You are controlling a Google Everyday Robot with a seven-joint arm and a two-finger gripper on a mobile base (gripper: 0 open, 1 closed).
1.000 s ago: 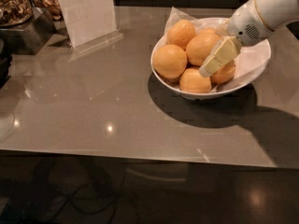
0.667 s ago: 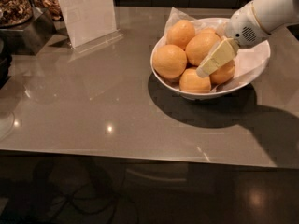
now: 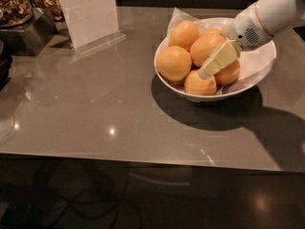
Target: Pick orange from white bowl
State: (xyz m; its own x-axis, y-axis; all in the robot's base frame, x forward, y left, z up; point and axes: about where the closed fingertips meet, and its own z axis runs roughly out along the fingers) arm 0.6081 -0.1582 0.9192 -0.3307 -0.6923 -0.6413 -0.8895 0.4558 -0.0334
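Observation:
The white bowl [image 3: 259, 73], lined with crinkled white paper, stands at the back right of the grey table and holds several oranges. The largest, slightly oval orange [image 3: 206, 47] lies in the middle of the pile. Smaller ones lie behind it [image 3: 185, 33], to its left [image 3: 174, 63] and in front of it [image 3: 199, 84]. My gripper [image 3: 209, 69] reaches in from the upper right on a white arm [image 3: 271, 13]. Its pale yellow tip slants down and left over the bowl, against the right front side of the oval orange and above another orange [image 3: 228, 75].
A clear stand with a white sheet [image 3: 88, 13] stands at the back left. Glass jars of brown nuts [image 3: 14, 8] are at the far left corner. A dark object [image 3: 3, 66] is at the left edge. The table's front edge [image 3: 143, 159] runs across the lower frame.

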